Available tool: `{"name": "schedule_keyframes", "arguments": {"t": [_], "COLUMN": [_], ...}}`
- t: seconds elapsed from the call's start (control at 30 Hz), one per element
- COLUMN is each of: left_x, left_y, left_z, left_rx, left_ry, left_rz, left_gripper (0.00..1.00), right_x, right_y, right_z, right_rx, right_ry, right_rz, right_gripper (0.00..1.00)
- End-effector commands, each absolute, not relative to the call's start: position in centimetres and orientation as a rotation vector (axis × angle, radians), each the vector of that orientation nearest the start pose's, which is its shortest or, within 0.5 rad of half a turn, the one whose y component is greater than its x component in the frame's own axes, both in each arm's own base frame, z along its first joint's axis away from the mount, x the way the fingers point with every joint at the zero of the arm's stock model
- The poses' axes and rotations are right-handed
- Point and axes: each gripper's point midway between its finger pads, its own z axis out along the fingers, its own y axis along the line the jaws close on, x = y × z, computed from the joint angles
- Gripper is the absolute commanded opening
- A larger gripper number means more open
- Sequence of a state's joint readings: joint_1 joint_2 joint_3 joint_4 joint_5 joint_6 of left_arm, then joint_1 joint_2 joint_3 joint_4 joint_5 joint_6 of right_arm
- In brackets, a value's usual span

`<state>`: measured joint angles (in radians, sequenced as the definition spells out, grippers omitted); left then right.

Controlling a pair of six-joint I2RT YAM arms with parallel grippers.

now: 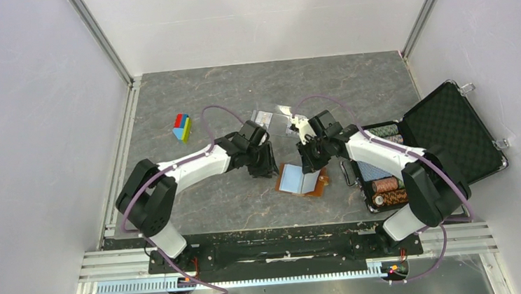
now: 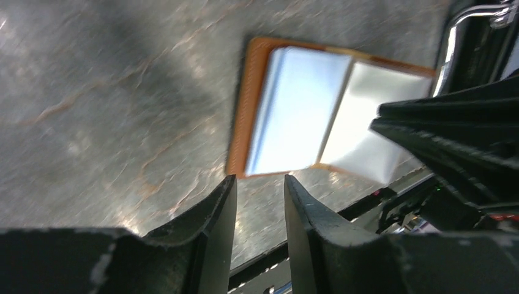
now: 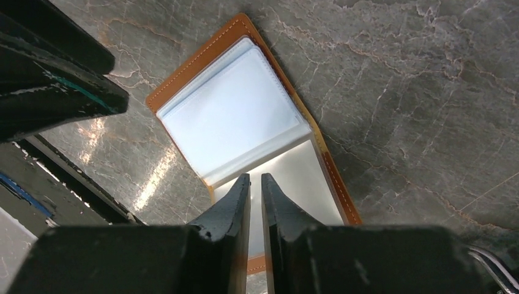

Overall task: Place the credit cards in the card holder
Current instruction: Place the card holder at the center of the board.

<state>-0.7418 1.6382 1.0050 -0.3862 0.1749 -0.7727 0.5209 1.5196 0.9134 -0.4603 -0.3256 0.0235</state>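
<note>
Brown card holder [image 1: 303, 179] lies open on desk [image 1: 234, 198], its clear sleeves looking pale. Left fingers [image 2: 208, 223] parted, empty, beside it; right fingers [image 3: 235, 205] slightly parted, empty, above it.

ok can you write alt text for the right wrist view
A brown card holder lies open on a grey marbled table, its clear inner sleeves showing pale blue-white. The right gripper hangs over the half nearer the camera, black fingers slightly parted with nothing between them.
</note>
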Motion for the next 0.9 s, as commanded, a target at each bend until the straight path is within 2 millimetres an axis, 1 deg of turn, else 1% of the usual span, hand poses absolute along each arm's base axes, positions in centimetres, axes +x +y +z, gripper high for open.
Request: {"name": "schedule_keyframes", "arguments": {"t": [0.0, 0.07, 0.13, 0.3, 0.4, 0.47, 0.53, 0.67, 0.77, 0.87], "left_x": [25.2, 25.6, 26.0, 25.5, 25.0, 24.6, 24.3, 24.1, 24.0, 23.9], "left_y": [-32.9, -33.3, -33.2, -33.2, -33.6, -33.8, -33.8, -33.7, -33.5, -33.4], "left_z": [7.7, 8.0, 8.1, 7.7, 7.4, 7.2, 7.0, 6.9, 6.9, 6.9], "left_rx": [0.166, 0.175, 0.172, 0.191, 0.197, 0.2, 0.201, 0.179, 0.175, 0.171], "left_ry": [2.705, 2.698, 2.692, 2.708, 2.719, 2.727, 2.731, 2.725, 2.725, 2.726], "left_rz": [-0.843, -0.839, -0.82, -0.832, -0.853, -0.855, -0.854, -0.858, -0.855, -0.851], "left_gripper": [0.4, 0.39, 0.39, 0.37, 0.33, 0.3, 0.29, 0.28, 0.28, 0.28], "right_x": [25.2, 25.7, 26.9, 30.2, 31.0, 31.2, 31.0, 29.5, 28.0, 26.8], "right_y": [20.7, 20.5, 20.5, 21.2, 21.8, 22.2, 22.3, 22.6, 23.4, 24.6], "right_z": [5.2, 4.8, 4.6, 4.6, 4.0, 3.6, 3.1, 1.8, 1.3, 1.4], "right_rx": [-0.727, -0.699, -0.664, -0.616, -0.622, -0.625, -0.634, -0.672, -0.719, -0.784], "right_ry": [2.599, 2.613, 2.617, 2.608, 2.626, 2.63, 2.642, 2.685, 2.693, 2.676], "right_rz": [0.586, 0.559, 0.535, 0.472, 0.482, 0.494, 0.508, 0.569, 0.662, 0.755], "right_gripper": [0.14, 0.17, 0.19, 0.24, 0.25, 0.25, 0.26, 0.26, 0.26, 0.25]}}
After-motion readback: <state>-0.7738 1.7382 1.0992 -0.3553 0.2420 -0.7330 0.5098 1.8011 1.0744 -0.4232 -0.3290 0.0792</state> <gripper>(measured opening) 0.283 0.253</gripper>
